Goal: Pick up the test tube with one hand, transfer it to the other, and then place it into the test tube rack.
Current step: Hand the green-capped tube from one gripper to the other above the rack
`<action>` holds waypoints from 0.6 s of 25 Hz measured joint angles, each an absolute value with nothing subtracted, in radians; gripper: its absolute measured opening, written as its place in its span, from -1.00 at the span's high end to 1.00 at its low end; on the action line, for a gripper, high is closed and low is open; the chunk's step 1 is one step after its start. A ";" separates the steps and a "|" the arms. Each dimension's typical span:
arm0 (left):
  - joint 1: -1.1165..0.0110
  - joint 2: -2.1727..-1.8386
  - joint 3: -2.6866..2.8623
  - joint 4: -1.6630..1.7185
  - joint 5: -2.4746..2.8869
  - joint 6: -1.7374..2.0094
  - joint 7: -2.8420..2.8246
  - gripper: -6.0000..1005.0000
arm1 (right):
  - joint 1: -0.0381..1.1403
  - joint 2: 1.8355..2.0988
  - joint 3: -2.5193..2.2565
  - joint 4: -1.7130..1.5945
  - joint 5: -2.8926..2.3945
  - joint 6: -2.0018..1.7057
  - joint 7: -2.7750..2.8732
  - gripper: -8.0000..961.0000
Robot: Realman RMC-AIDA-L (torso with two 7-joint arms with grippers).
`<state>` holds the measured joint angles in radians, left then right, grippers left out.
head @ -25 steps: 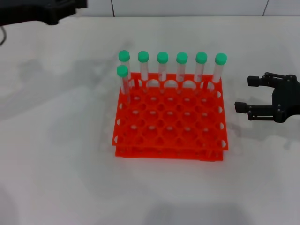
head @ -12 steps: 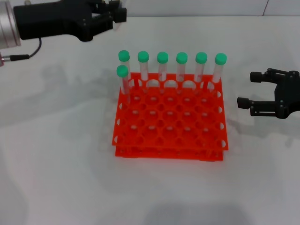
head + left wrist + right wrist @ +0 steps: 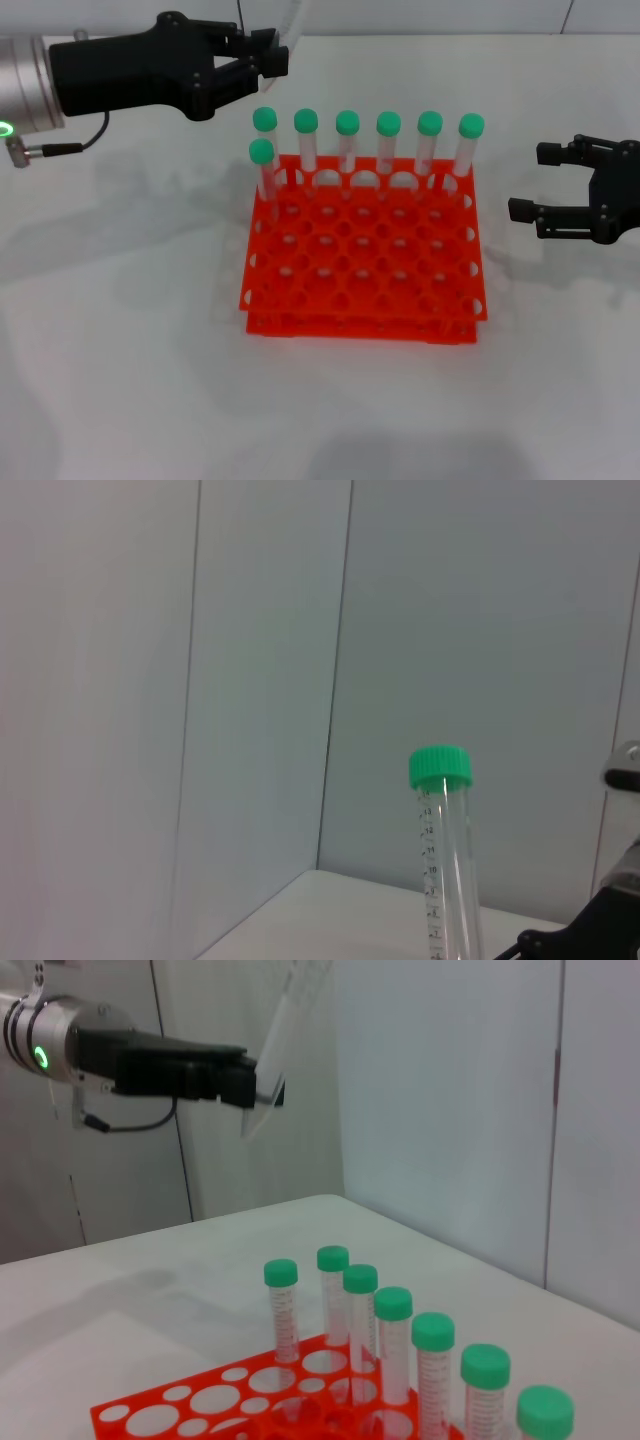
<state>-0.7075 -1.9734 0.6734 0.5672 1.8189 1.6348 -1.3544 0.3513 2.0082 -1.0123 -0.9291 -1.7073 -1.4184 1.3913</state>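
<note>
Gripping the test tube [image 3: 283, 1038] in our left claw [image 3: 268, 56], clamped on its lower end, we hold it high near the surface's [image 3: 120, 330] far edge, beyond the test tube rack [image 3: 362, 255], cap [image 3: 439, 768] up. Our right claw [image 3: 535, 182] hovers toward the right edge, fingers apart. Seven tubes stand along the rack's far rows.

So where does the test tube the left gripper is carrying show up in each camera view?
Head view: the test tube rises from the left gripper, top edge.
Left wrist view: test tube, green cap up, lower right.
Right wrist view: slanted, upper middle.
Shared landmark: left gripper.
</note>
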 joint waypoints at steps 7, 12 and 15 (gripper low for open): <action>-0.726 -1.981 0.695 0.509 1.836 1.559 -1.312 0.58 | 0.351 2.009 -1.012 -0.945 -1.707 -1.418 1.391 -0.75; -0.745 -1.984 0.724 0.487 1.838 1.499 -1.302 0.58 | 0.352 2.010 -1.012 -0.957 -1.707 -1.419 1.391 -0.74; -0.759 -1.984 0.732 0.482 1.839 1.485 -1.302 0.58 | 0.353 2.010 -1.012 -0.958 -1.707 -1.420 1.391 -0.74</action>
